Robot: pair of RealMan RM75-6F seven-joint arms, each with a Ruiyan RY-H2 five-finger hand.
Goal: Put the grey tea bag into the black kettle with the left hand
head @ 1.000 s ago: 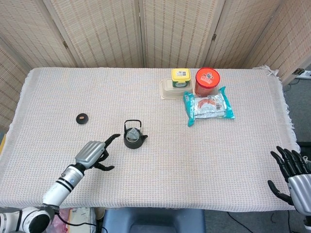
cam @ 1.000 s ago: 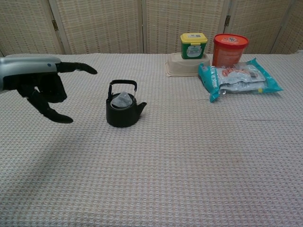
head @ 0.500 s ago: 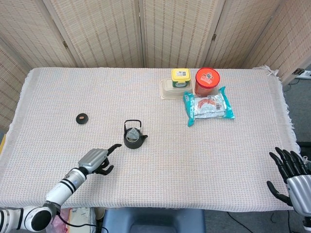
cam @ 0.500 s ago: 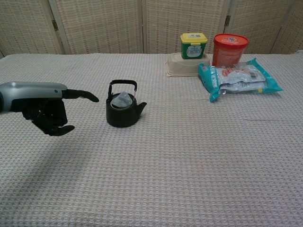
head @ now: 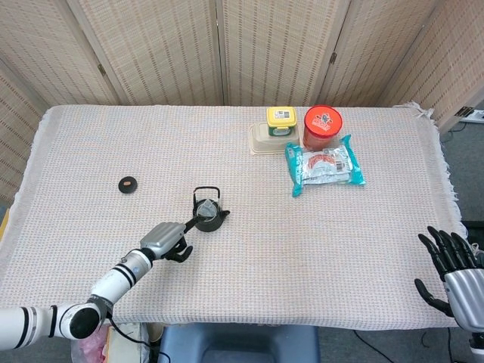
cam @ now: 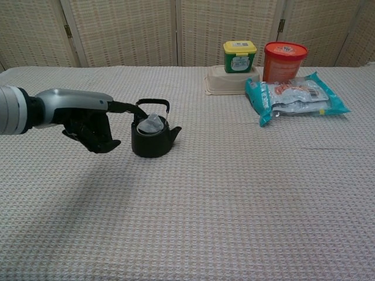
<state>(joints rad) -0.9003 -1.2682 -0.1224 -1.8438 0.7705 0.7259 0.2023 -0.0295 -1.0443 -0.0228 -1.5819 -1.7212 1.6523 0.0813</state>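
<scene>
The black kettle (head: 209, 212) (cam: 153, 137) stands upright on the table, left of centre, lid off. A grey tea bag (cam: 151, 123) (head: 206, 206) sits in its mouth, poking above the rim. My left hand (head: 171, 239) (cam: 88, 120) hovers just left of the kettle; one finger stretches out to the kettle's rim or the bag, the others curl in. Whether it touches, I cannot tell. It holds nothing. My right hand (head: 452, 263) hangs at the table's near right corner, fingers spread, empty; only the head view shows it.
A small black lid (head: 128, 184) lies left of the kettle. At the back right stand a yellow-lidded green tub (head: 280, 119) (cam: 239, 55) on a beige container (head: 266, 141), a red canister (head: 322, 125) (cam: 285, 60) and a teal snack packet (head: 326, 165) (cam: 297, 96).
My left hand moved right toward the kettle and dropped lower; its fingers curled in and the outstretched finger now reaches the kettle's rim. Right hand barely moved.
</scene>
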